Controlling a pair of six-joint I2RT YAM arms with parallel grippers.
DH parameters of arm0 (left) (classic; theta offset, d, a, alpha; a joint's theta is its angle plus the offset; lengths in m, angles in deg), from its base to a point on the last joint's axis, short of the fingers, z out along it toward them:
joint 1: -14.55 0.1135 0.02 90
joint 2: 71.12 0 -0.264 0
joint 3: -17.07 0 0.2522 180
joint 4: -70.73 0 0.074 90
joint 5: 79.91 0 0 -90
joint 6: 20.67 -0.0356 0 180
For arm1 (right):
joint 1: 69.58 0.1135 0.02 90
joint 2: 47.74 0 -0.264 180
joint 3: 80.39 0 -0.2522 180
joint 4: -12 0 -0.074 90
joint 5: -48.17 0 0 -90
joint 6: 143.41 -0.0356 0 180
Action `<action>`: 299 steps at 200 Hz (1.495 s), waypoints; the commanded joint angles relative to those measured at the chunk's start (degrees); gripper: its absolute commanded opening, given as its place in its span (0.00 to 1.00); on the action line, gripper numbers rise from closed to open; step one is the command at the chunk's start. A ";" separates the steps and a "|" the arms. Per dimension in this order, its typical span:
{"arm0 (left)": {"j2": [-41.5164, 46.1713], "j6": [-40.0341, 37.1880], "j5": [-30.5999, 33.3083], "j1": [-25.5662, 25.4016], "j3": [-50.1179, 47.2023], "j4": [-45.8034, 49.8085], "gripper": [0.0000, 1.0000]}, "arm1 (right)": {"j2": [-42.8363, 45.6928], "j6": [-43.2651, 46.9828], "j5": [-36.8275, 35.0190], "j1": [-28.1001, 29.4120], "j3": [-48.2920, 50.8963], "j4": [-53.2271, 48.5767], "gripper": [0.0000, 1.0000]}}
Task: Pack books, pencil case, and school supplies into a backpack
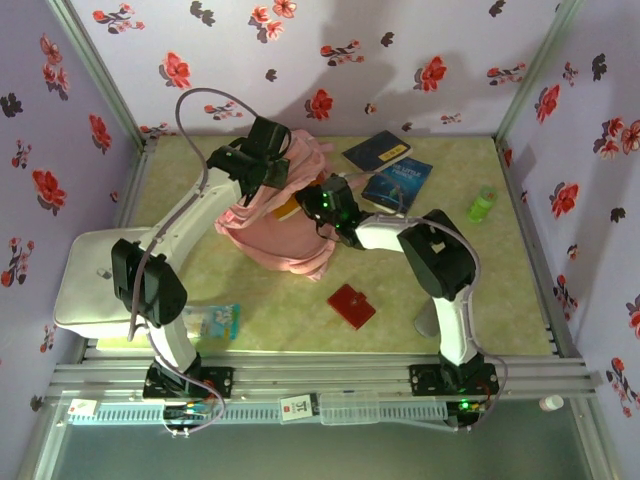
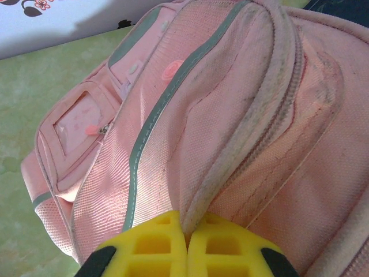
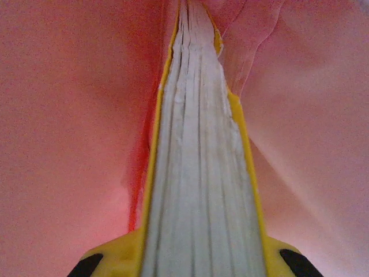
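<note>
Right wrist view showed my right end effector (image 3: 196, 262) pinching the yellow book (image 3: 199, 173), its far end inside the backpack (image 3: 69, 144). My left end effector (image 2: 187, 254) pinched backpack fabric. Best, I judged: lift that fabric, slide the book straight, avoid snagging.

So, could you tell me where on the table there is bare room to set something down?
Bare table runs along the front between the pale packet and the red square piece, and at the right between the right arm and wall. Crowded mid-back: backpack, navy book, blue book.
</note>
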State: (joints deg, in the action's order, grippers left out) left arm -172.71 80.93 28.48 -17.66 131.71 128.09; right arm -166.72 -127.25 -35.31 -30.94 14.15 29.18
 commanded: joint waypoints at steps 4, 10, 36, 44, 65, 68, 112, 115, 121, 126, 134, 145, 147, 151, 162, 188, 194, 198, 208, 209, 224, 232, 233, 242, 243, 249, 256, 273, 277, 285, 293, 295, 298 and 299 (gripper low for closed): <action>3.02 2.86 -0.71 -0.40 4.06 -3.94 0.00 | -3.27 -3.71 -0.27 1.05 -5.30 3.37 0.10; 2.96 2.90 -0.81 -0.42 4.15 -3.91 0.00 | -4.57 -4.93 1.13 1.01 -6.29 4.90 0.11; 2.91 3.16 -1.45 -0.43 3.92 -3.97 0.00 | -8.48 -8.79 3.06 1.24 -9.49 7.84 0.13; 2.81 3.26 -2.50 -0.40 3.80 -4.29 0.00 | -9.19 -9.14 2.89 1.27 -10.22 8.16 0.14; 2.45 3.77 -4.07 -0.45 3.88 -4.39 0.00 | -11.24 -9.17 5.60 1.10 -13.88 9.05 0.17; 2.44 3.82 -4.09 -0.41 3.88 -4.39 0.00 | -11.43 -9.26 6.00 1.16 -14.26 9.12 0.18; 2.49 4.58 -4.07 0.47 3.45 -4.31 0.00 | -7.11 -8.30 5.87 0.71 -9.57 8.94 0.37; 2.50 4.60 -4.14 0.55 3.36 -4.31 0.00 | -6.50 -8.25 5.90 0.62 -8.93 8.88 0.38; 2.52 4.67 -4.09 0.61 3.22 -4.30 0.00 | -5.33 -8.02 5.97 0.49 -7.58 8.67 0.40; 2.59 4.73 -4.12 0.79 3.11 -4.26 0.00 | -4.11 -7.76 6.11 0.35 -6.41 8.34 0.41; 2.68 4.80 -4.12 1.03 2.86 -4.22 0.00 | -2.02 -7.35 6.22 0.17 -4.45 7.31 0.43; 2.90 4.93 -4.19 1.39 2.41 -4.31 0.00 | 1.00 -6.81 5.98 -0.05 -1.60 5.92 0.43; 2.93 4.93 -4.21 1.47 2.26 -4.31 0.00 | 1.61 -6.77 5.85 -0.09 -1.09 5.76 0.43; 3.05 5.06 -4.16 1.65 2.06 -4.32 0.00 | 2.71 -6.43 5.68 -0.18 0.13 5.52 0.43; 3.22 5.17 -4.25 2.09 1.51 -4.44 0.00 | 5.90 -5.01 5.13 -0.39 3.10 5.26 0.45; 4.25 4.97 -4.81 3.01 -0.56 -5.17 0.00 | 12.93 1.63 5.25 -1.58 8.81 -1.19 0.46; 4.62 4.49 -4.86 2.97 -1.35 -5.48 0.00 | 14.47 3.26 4.62 -1.79 10.51 -2.84 0.46; 4.94 4.18 -4.93 3.06 -1.84 -5.64 0.00 | 15.59 4.32 4.14 -2.00 11.64 -3.84 0.45; 5.69 3.10 -4.91 3.10 -3.31 -6.04 0.00 | 18.48 7.43 2.54 -2.41 14.70 -5.92 0.45; 5.78 3.00 -4.93 3.11 -3.54 -6.05 0.00 | 18.81 7.72 2.36 -2.46 15.03 -6.30 0.45; 6.92 1.73 -4.93 3.07 -6.16 -6.39 0.00 | 23.40 12.04 -1.94 -3.24 18.59 -11.35 0.46; 7.50 1.13 -4.96 3.11 -7.63 -6.58 0.00 | 25.87 14.59 -4.43 -3.70 19.87 -14.11 0.47; 7.56 1.09 -4.95 3.07 -7.85 -6.63 0.00 | 26.11 14.86 -4.64 -3.72 19.99 -14.57 0.47; 8.40 0.56 -4.96 3.11 -9.77 -6.98 0.00 | 28.42 17.26 -7.62 -4.28 20.94 -17.95 0.50; 8.45 0.50 -5.00 3.11 -9.97 -7.05 0.00 | 28.74 17.56 -7.95 -4.36 20.97 -18.29 0.51; 8.99 0.28 -5.35 3.11 -11.29 -7.35 0.00 | 30.13 18.86 -9.60 -4.88 21.16 -20.26 0.53; 9.57 0.19 -6.02 3.11 -12.61 -7.62 0.00 | 31.09 19.91 -11.17 -5.53 21.19 -22.25 0.55; 10.28 1.57 -8.65 3.10 -14.87 -7.64 0.28 | 32.66 23.34 -13.34 -8.14 19.83 -26.28 0.59; 10.38 2.29 -9.37 3.10 -15.23 -7.79 0.36 | 32.53 24.01 -13.49 -8.77 19.24 -27.30 0.60; 10.64 3.69 -10.91 3.10 -16.39 -8.24 0.50 | 32.05 25.40 -13.58 -10.11 17.59 -29.19 0.61; 10.95 5.35 -12.12 3.11 -17.43 -9.01 0.58 | 31.06 26.90 -13.62 -11.22 15.66 -31.01 0.61; 11.01 5.83 -12.36 3.05 -17.70 -9.26 0.59 | 30.66 27.32 -13.62 -11.52 15.17 -31.51 0.61; 11.15 6.52 -12.74 3.11 -18.05 -9.57 0.61 | 30.19 27.79 -13.64 -11.94 14.32 -32.19 0.62; 11.19 6.74 -12.84 3.07 -18.25 -9.66 0.62 | 30.02 28.05 -13.60 -12.02 14.01 -32.44 0.62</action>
State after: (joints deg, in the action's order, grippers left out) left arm -164.22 83.07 19.41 -15.28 115.80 122.38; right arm -135.39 -107.19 -44.55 -40.10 33.60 5.16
